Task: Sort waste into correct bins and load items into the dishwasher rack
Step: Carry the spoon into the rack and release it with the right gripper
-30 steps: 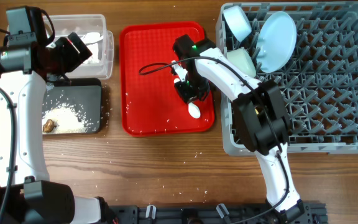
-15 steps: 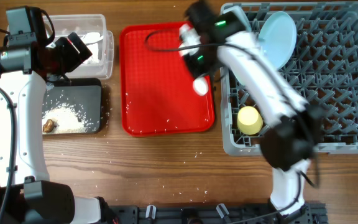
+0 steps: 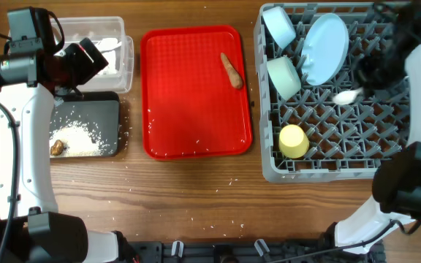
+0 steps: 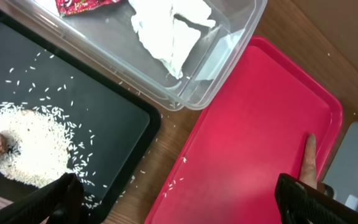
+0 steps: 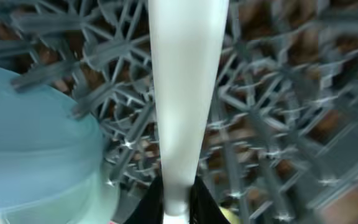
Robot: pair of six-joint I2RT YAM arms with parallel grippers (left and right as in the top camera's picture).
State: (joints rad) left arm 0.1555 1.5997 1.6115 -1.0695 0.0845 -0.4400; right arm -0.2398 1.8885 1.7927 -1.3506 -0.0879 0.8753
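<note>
My right gripper [image 3: 369,82] is shut on the white spoon [image 3: 346,96] and holds it over the grey dishwasher rack [image 3: 415,166], right of the pale blue plate [image 3: 325,48]. In the right wrist view the spoon handle [image 5: 188,93] runs up from my shut fingers [image 5: 176,202]. The rack also holds a pale blue bowl [image 3: 278,25], a pale green bowl [image 3: 283,77] and a yellow cup [image 3: 293,141]. A brown carrot-like stick [image 3: 231,70] lies on the red tray [image 3: 188,109]. My left gripper [image 4: 182,205] is open and empty, over the gap between the black tray and the red tray.
The clear tub [image 3: 126,66] holds crumpled white paper [image 4: 166,31] and a red-and-white wrapper [image 4: 79,5]. The black tray [image 3: 112,109] holds rice [image 3: 82,137] and a brown lump [image 3: 57,147]. Loose rice grains lie on the red tray and the wooden table.
My right arm has carried the spoon from the red tray rightward to over the rack. The carrot-like stick now shows on the tray. The left arm has not moved.
</note>
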